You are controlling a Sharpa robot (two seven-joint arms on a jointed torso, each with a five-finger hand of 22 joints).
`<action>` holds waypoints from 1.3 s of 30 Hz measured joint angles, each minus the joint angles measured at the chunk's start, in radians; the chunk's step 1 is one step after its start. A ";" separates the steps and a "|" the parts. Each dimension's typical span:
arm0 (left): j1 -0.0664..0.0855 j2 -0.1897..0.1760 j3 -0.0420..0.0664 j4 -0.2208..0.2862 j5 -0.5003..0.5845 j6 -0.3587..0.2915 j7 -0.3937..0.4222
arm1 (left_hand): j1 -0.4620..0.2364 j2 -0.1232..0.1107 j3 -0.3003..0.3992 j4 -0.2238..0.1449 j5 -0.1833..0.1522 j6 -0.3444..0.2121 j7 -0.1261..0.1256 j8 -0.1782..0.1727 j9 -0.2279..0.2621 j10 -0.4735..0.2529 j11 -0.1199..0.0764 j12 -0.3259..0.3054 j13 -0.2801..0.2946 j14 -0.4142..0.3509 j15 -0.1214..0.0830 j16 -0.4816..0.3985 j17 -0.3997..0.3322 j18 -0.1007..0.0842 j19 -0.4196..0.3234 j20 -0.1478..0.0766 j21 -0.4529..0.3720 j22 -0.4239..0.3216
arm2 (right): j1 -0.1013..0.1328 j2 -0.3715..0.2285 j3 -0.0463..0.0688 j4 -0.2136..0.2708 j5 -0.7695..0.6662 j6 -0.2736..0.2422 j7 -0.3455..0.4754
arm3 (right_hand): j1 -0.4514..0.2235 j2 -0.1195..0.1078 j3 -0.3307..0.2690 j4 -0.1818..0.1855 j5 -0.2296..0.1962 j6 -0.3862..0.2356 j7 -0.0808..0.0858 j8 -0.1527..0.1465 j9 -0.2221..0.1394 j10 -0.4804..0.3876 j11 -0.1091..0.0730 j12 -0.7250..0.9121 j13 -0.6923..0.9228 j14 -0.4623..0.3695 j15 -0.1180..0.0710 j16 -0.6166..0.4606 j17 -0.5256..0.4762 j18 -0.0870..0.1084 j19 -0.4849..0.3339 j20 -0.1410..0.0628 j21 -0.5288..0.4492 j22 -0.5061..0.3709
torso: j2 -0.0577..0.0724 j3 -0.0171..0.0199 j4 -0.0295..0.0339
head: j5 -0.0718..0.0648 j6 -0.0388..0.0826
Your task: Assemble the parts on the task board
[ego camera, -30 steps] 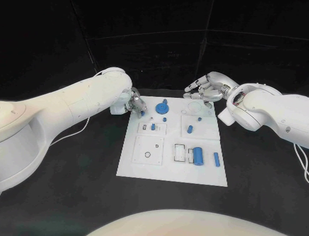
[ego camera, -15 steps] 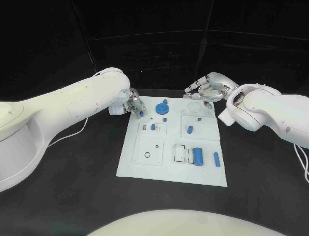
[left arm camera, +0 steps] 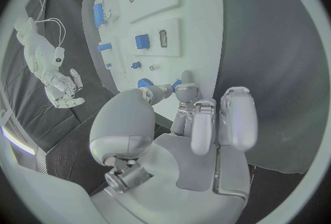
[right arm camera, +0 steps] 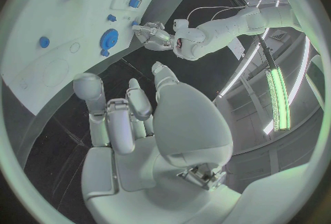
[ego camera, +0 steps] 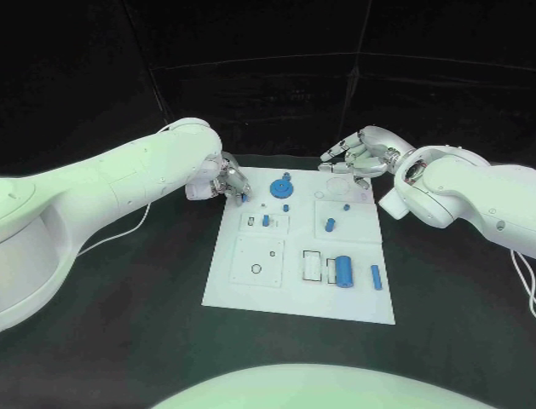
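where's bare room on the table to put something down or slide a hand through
Bare black table runs down both long sides of the task board and along its near edge. The board's far end is crowded: the left robot hand is just above a small blue part at that corner, and the right robot hand hovers there.

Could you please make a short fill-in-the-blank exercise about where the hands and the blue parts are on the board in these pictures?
1. The left hand is at the far ____ corner of the task board.
2. The right hand holds ____ above the board's far edge.
3. The small parts on the board are ____ in colour.
4. The board lies on a ____ table.

Missing words: left; nothing; blue; black
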 measured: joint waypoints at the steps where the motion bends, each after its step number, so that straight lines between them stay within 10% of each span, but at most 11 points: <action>1: 0.000 -0.001 0.000 0.000 0.000 0.000 0.001 | 0.000 0.000 0.000 0.000 0.000 0.000 0.000 0.000 0.000 0.000 0.000 0.000 -0.001 0.000 0.000 0.000 0.000 0.000 0.000 0.000 0.000 0.000 | 0.000 0.000 0.000 0.000 0.000 0.000 0.000 | 0.000 0.000 0.000 0.000 0.000 0.000 0.000 0.000 0.000 0.000 0.000 0.000 0.000 0.000 0.000 0.000 0.000 0.000 0.000 0.000 0.000 0.000 | 0.000 0.0000 0.0000 | 0.000 0.000; 10: 0.000 -0.012 0.000 0.006 0.009 0.000 0.013 | -0.007 0.008 0.025 -0.009 0.000 -0.011 0.011 -0.004 -0.005 -0.034 0.009 -0.033 -0.045 0.000 0.007 0.000 0.000 0.000 -0.008 0.008 -0.015 0.000 | 0.000 -0.001 0.000 0.000 0.000 0.001 -0.001 | 0.000 0.000 0.000 0.000 0.000 0.000 0.000 0.000 0.000 0.000 0.000 0.000 0.000 0.000 0.000 0.000 0.000 0.000 0.000 0.000 0.000 0.000 | 0.000 -0.0003 0.0001 | 0.000 0.001; 14: 0.001 -0.021 0.000 0.009 0.014 0.001 0.017 | -0.011 0.014 0.124 -0.099 0.000 -0.022 0.022 -0.021 -0.015 -0.053 0.016 -0.046 -0.067 0.003 0.011 0.000 0.000 0.000 -0.013 0.013 -0.023 0.000 | 0.000 -0.001 0.000 0.000 0.000 0.002 -0.001 | 0.000 0.000 0.000 0.000 0.000 0.000 0.000 0.000 0.000 0.000 0.000 0.000 0.000 0.000 0.000 0.000 0.000 0.000 0.000 0.000 0.000 0.000 | 0.000 -0.0005 0.0002 | 0.002 0.001; 39: 0.000 -0.037 -0.002 0.024 0.039 0.013 0.020 | -0.012 0.019 0.132 -0.093 0.000 -0.025 0.025 -0.036 -0.032 -0.066 0.020 -0.051 -0.081 0.000 0.014 0.000 0.000 0.000 -0.016 0.016 -0.027 0.000 | 0.000 -0.001 0.000 -0.003 0.000 0.009 -0.003 | 0.000 0.000 0.000 0.000 0.000 0.000 0.000 0.000 0.000 0.000 0.000 0.000 0.000 0.000 0.000 0.000 0.001 0.000 0.000 0.000 0.000 0.000 | 0.000 -0.0005 -0.0001 | 0.005 0.001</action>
